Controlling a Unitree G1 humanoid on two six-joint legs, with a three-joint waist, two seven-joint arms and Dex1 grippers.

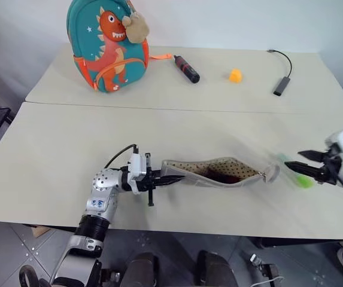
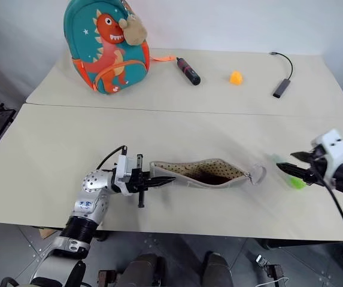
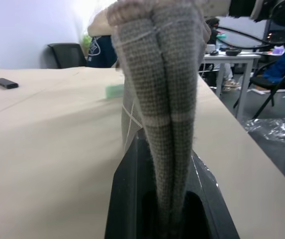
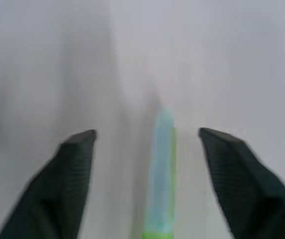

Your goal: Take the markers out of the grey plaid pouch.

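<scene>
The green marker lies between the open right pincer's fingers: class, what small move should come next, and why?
Probably return the right pincer to the grey plaid pouch. Its fingers stand apart from the green marker, and the left pincer holds the pouch open, something dark red inside.

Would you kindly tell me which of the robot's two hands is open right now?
The right hand, fingers spread around a green marker; the left hand is clamped on the pouch.

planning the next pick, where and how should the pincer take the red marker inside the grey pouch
Grip the red marker by the part showing in the grey plaid pouch's open mouth, coming from above. It lies along the pouch, so set the fingers across it. The left pincer clamps the pouch's left end; the open right pincer is free.
</scene>
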